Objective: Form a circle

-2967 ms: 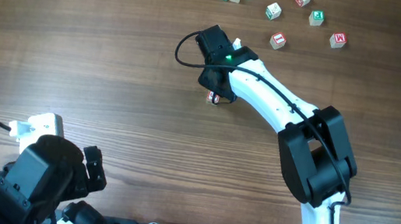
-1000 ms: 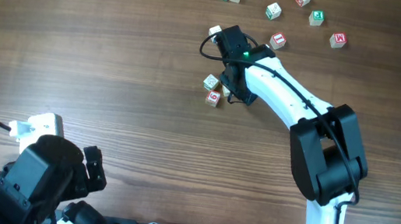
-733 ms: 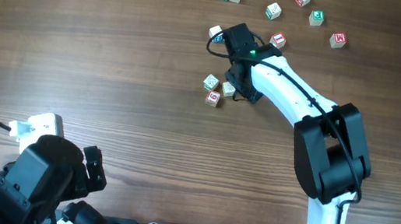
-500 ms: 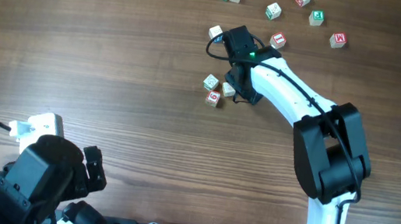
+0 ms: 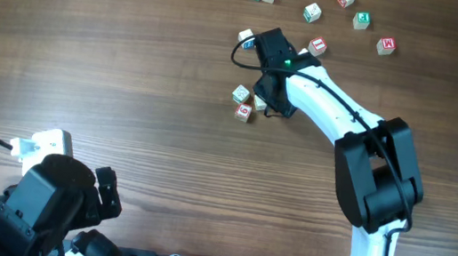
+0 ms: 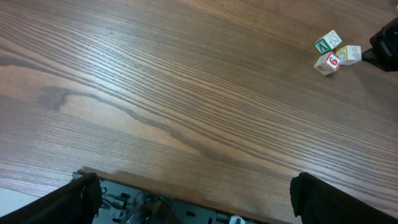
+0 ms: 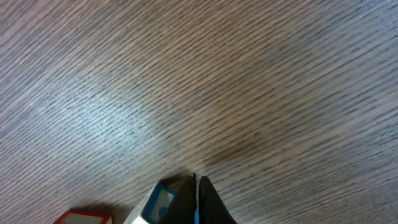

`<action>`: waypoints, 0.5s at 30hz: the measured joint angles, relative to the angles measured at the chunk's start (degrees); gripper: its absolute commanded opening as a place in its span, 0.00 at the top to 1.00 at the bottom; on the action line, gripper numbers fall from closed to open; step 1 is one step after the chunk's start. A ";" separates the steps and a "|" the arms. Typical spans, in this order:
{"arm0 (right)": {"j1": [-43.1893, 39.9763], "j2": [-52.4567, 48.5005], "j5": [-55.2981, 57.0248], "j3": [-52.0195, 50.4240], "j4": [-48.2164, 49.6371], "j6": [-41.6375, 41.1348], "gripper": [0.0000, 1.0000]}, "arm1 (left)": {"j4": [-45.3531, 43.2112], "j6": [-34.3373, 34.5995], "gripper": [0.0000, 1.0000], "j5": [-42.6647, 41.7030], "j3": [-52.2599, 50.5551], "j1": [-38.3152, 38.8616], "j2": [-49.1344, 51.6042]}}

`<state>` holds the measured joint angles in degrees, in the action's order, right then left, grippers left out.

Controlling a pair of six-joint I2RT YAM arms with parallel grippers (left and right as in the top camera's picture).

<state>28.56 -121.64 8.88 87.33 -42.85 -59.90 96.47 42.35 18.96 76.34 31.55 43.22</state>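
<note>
Circle unformed: three-cube letter clump (image 5: 247, 103) sits at 9 o'clock, just beside right gripper (image 7: 196, 183); jaws clenched empty, contact with the nearest cube unclear.

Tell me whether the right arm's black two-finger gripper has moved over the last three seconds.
Yes. The black right gripper shifted rightward, closer to the red-lettered white cube, which stayed put in the overhead view.

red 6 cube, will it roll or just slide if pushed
The red 6 cube sits flat-faced on the table, so it would probably slide, not roll. It looks small and rigid, likely light. It seems to touch the green-marked cube, so a push may shift that too.
</note>
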 measured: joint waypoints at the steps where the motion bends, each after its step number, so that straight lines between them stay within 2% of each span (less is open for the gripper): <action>1: 0.02 0.00 -0.13 0.00 0.33 0.20 0.96 | 0.00 0.00 0.01 0.00 0.00 0.00 0.00; 15: 0.07 0.00 -1.01 0.00 1.62 2.19 0.95 | 0.00 0.00 0.00 0.00 0.00 0.00 0.00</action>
<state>28.62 -121.64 7.88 87.33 -41.23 -57.71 96.47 42.35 18.96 76.34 31.55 43.22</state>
